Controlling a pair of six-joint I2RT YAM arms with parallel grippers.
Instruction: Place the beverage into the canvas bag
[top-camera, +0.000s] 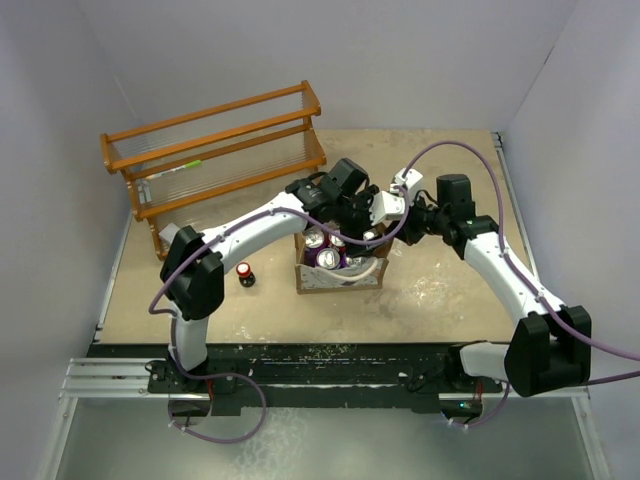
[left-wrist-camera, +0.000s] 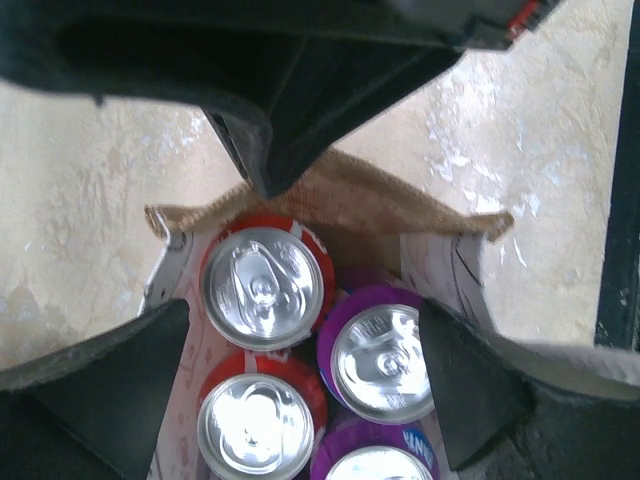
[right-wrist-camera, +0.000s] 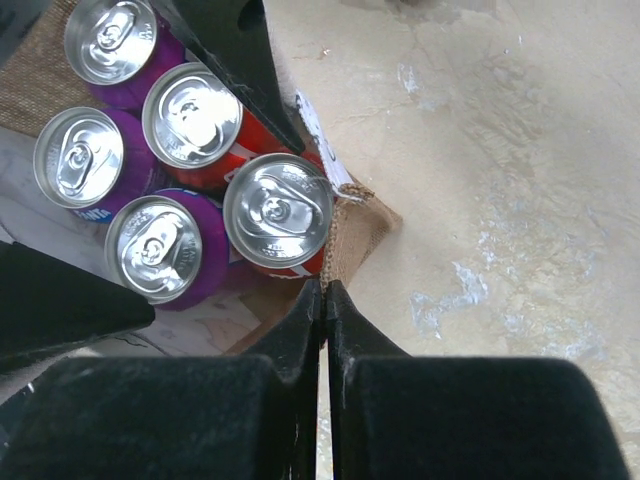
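Note:
The canvas bag (top-camera: 338, 279) stands mid-table with several beverage cans upright in it, red and purple. In the left wrist view a red can (left-wrist-camera: 265, 286) and a purple can (left-wrist-camera: 384, 361) lie right below my left gripper (left-wrist-camera: 305, 325). It hangs open over the bag, its fingers (left-wrist-camera: 110, 395) wide on either side of the cans and holding nothing. My right gripper (right-wrist-camera: 325, 285) is shut on the bag's tan rim (right-wrist-camera: 358, 228), beside a red can (right-wrist-camera: 278, 210). From above, the left gripper (top-camera: 350, 210) and right gripper (top-camera: 380, 236) meet over the bag's far side.
A small dark bottle with a red cap (top-camera: 245, 273) stands on the table left of the bag. A wooden two-tier rack (top-camera: 215, 150) sits at the back left. White walls close in the tan tabletop (top-camera: 440, 290).

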